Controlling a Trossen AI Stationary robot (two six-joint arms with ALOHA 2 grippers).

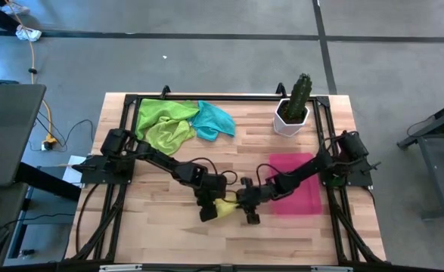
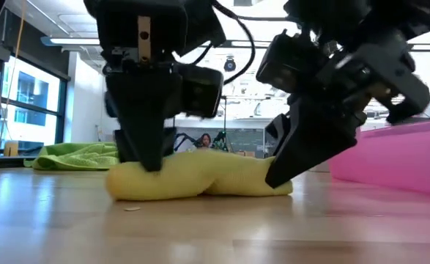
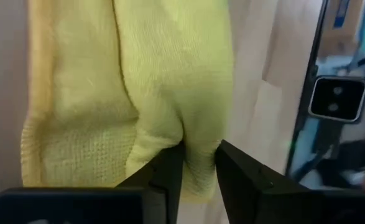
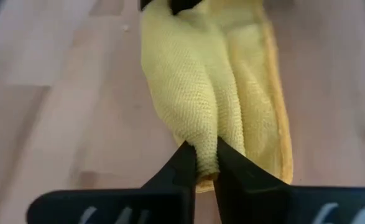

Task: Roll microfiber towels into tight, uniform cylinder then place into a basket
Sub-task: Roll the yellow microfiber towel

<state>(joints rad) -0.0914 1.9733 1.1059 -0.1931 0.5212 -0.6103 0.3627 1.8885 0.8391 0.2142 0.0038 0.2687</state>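
The yellow towel (image 1: 225,207), loosely rolled, is lying on the counter (image 1: 169,234) just left of the basket (image 1: 297,193). One end is pinched by the left hand (image 1: 210,212), the other end by the right hand (image 1: 249,210), each with a fold of cloth between nearly closed fingers. The roll could be slackened or unwound if either pinch slips, since only a thin fold is gripped. Two green towels (image 1: 163,125) and a teal towel (image 1: 215,119) are heaped behind and well to the left of the basket; a potted cactus (image 1: 295,106) is placed behind it, clear of the path.
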